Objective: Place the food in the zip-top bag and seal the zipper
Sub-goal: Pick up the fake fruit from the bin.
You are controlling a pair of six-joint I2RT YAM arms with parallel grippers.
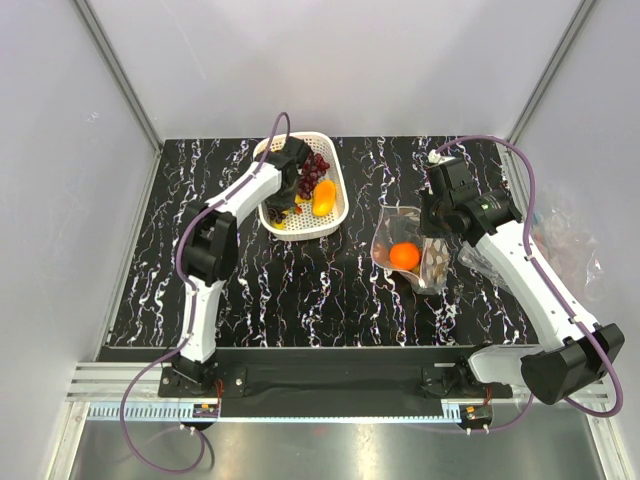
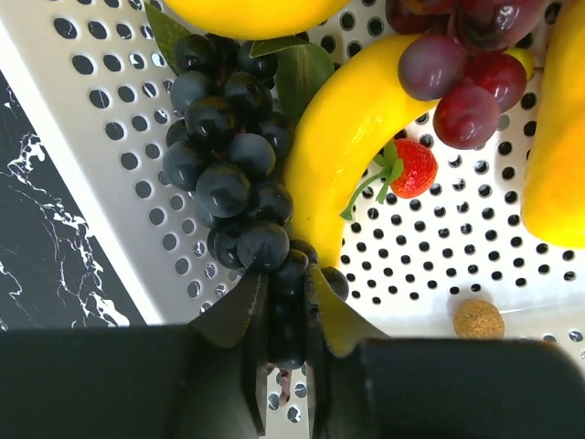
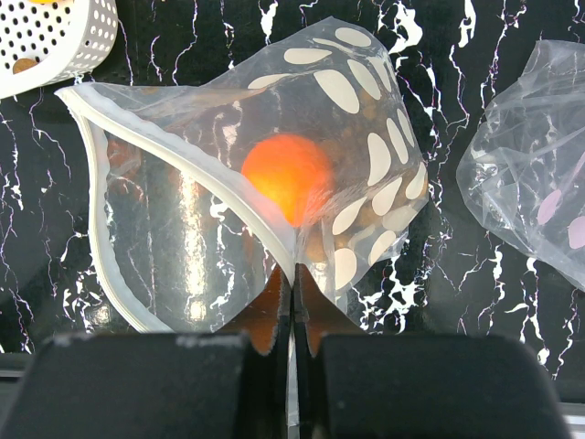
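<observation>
Two grips: left gripper, dark grapes (in basket); right gripper, bag.

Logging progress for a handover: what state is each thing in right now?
zip-top bag: mouth open, unsealed, rim pinched by the right gripper.
orange: inside the bag.
dark grape bunch: in the white basket, tip clamped by the left gripper.
banana, strawberry, red grapes: lying loose in the basket.
second bag: crumpled, lying apart, untouched.

No legible text or labels (in any view)
</observation>
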